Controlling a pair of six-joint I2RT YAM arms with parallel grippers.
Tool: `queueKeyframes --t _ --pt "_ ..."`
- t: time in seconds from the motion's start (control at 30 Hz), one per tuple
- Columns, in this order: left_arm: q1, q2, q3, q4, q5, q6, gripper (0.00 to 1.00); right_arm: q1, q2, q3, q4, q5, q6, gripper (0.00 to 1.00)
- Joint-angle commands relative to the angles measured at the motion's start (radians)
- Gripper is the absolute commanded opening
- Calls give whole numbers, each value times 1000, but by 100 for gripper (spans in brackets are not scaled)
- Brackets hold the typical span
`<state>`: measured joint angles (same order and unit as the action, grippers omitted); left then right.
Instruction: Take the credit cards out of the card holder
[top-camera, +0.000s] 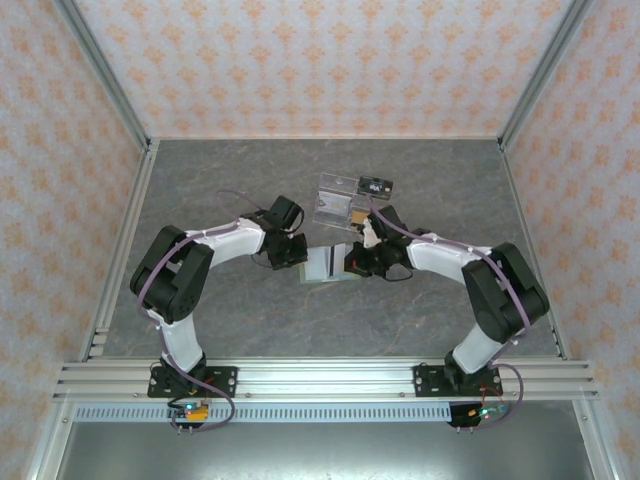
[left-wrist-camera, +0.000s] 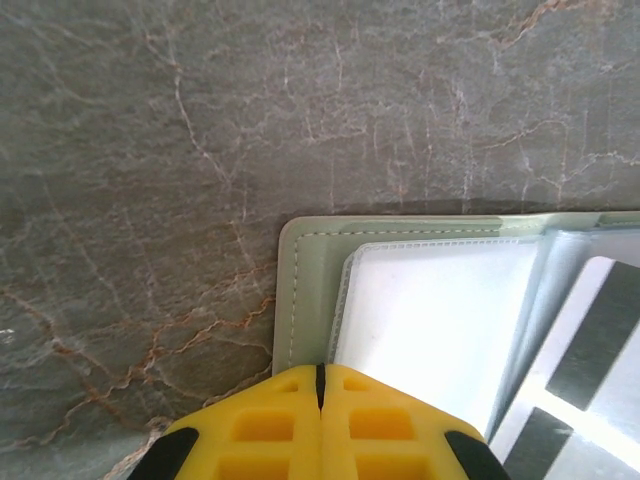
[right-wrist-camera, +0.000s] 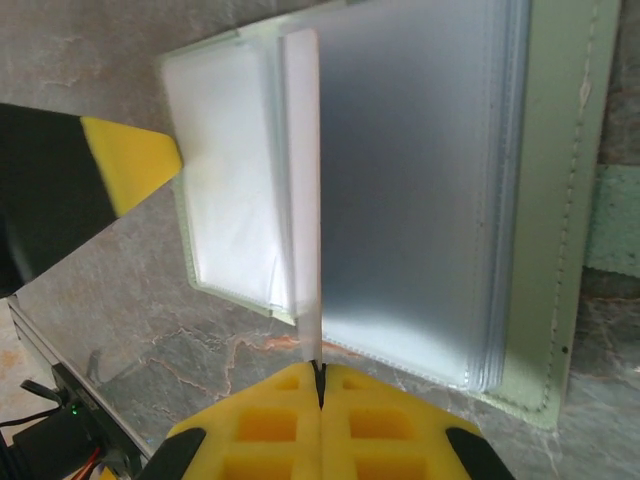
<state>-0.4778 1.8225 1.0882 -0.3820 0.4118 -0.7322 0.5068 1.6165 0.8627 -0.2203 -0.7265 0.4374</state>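
Card holder (right-wrist-camera: 560, 200): one, open; right pincer (right-wrist-camera: 320, 375) pinching one card (right-wrist-camera: 302, 150).

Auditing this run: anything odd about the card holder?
One thin white card of the open card holder stands on edge, pinched in the right gripper's shut jaws, while the sleeves lie flat.

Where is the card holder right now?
In the top view the card holder lies open on the table between the left claw and the right claw, just nearer than the clear stand.
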Motion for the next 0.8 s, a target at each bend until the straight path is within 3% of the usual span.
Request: queueKeyframes --t 0.0,0.17,0.37,0.57,0.7,0.77 --pt "2 -53 44 -27 0 13 9 -5 -51 3 -28 36 -49 0" --pt "25 -156 32 15 33 -5 44 -10 -69 35 31 -49 -51 0" --pt "88 -237 -64 237 223 -66 69 -34 -68 63 188 -205 3 0" --pt "122 -261 -127 443 361 -140 77 -56 -43 87 319 -354 72 0" --pt "131 -255 -130 521 412 -173 76 -56 -29 94 403 -405 143 0" --pt "135 -255 -123 544 423 -184 71 -57 -24 97 444 -424 175 0"
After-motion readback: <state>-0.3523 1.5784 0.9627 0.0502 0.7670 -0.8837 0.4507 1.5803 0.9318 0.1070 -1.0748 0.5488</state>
